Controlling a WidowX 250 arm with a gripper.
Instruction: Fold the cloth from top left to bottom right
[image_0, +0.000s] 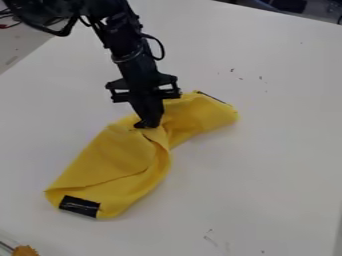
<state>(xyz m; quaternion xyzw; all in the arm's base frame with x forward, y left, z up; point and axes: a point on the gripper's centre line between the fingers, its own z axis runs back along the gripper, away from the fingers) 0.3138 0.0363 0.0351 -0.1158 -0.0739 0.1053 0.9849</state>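
One black gripper (148, 124) at middle of creased yellow cloth (120, 157); cannot tell if closed. Confirm hold, then carry edge low toward bottom right, release flat

Cloth (110, 157): soft yellow fabric, matt, wrinkled; patch at its lower end (79, 205): black, slightly shiny, tape-like; tabletop (260, 170): pale, smooth, low sheen, few dark scuffs; gripper (148, 123): black, hard-looking, mostly matt; arm cables (156, 47): black, smooth, rubbery-looking.
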